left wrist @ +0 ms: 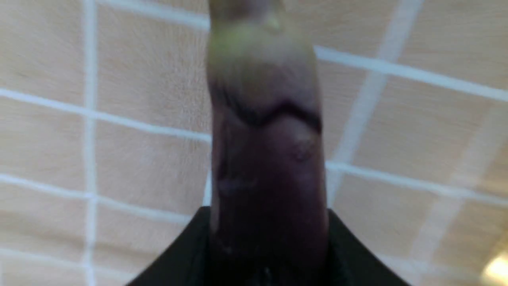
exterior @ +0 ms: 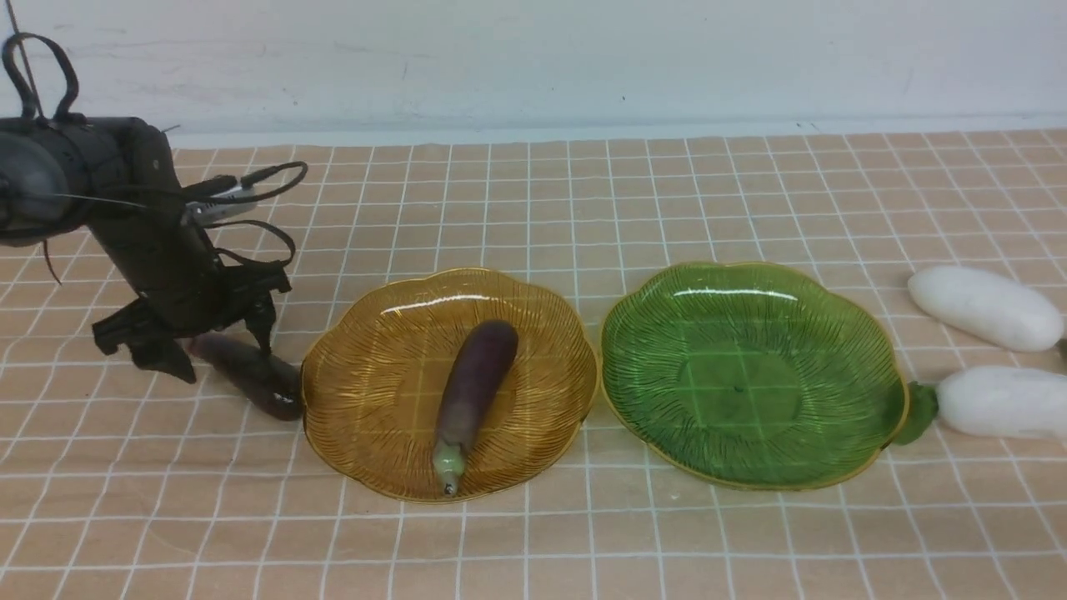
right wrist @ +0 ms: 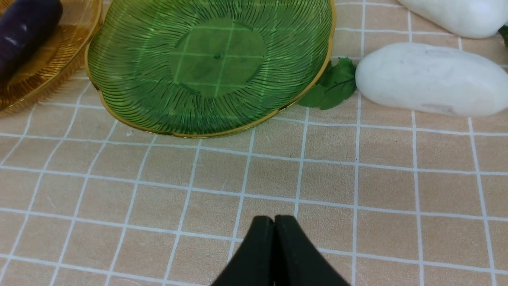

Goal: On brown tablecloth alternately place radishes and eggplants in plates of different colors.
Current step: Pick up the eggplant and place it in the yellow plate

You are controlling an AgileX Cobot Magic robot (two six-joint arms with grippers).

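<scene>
1. While the dark eggplant (exterior: 271, 387) was straddled by the left claw (exterior: 225, 362), its long axis was slanted toward the amber plate (exterior: 367, 425); it was clamped.
2. Its pale stem end was revealed only by the left wrist view.
3. The right claw (right wrist: 274, 219) was closed, fingertips together.

Brown gridded tablecloth (exterior: 667, 542) here, amber plate (exterior: 358, 417) beside green plate (exterior: 738, 400), two white radishes (exterior: 984, 307) lying right, dark eggplant (exterior: 258, 379) left.
</scene>
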